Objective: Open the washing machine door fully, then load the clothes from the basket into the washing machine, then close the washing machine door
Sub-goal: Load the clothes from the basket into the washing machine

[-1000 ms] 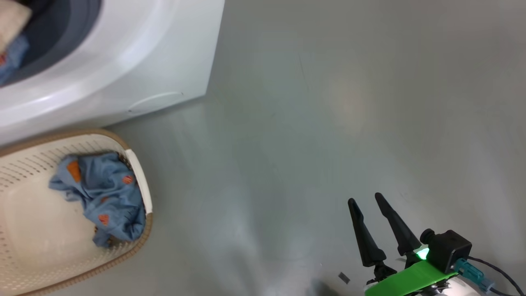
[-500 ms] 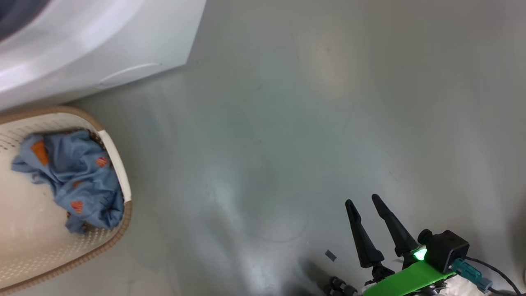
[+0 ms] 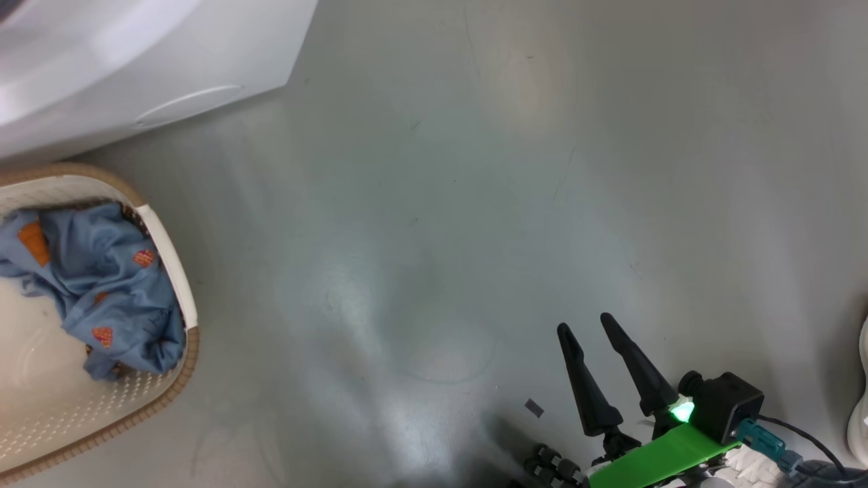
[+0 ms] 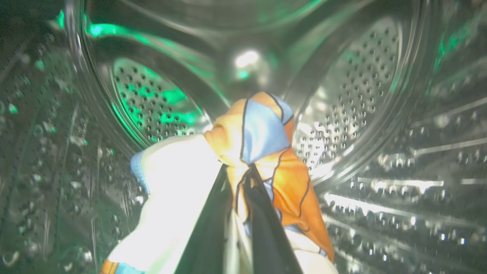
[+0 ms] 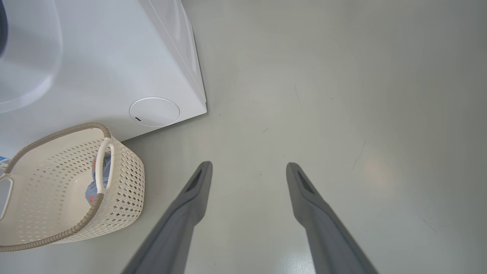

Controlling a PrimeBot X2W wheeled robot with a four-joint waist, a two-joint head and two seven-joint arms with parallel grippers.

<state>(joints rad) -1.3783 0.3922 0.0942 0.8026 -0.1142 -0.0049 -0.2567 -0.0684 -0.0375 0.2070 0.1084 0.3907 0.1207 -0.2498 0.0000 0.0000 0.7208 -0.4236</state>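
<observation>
Cream-white perforated plastic basket (image 3: 173,266): cut by frame edge (head view). White boxy washing machine (image 3: 203,54) behind basket: mostly cropped. Light-blue orange-printed garment (image 5: 90,193) inside basket: largely in plain view.

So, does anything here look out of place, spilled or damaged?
Only a small thing: a dark scrap lies on the floor near the right fingers, belonging to nothing around it. The floor has a few faint scuffs. The blue garment sits inside the basket; nothing is spilled.
</observation>
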